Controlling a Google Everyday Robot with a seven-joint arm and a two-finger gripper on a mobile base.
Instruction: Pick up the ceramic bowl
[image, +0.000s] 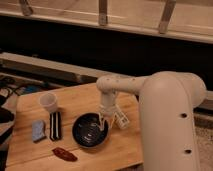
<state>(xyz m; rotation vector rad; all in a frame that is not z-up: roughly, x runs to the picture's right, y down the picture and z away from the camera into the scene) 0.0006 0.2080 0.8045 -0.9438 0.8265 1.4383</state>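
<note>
The ceramic bowl (90, 131) is a round, shallow, glossy dark bowl on the wooden table (80, 100), near its middle. My gripper (104, 123) hangs from the white arm (165, 100) and reaches down at the bowl's right rim. Its pale fingers (101, 121) sit at or just over the rim. They straddle the rim.
A small white translucent cup (48, 102) stands at the left. A blue-grey packet (38, 130) and a dark striped flat item (55, 125) lie left of the bowl. A reddish-brown object (64, 154) lies near the front edge. A dark wall and railing run behind.
</note>
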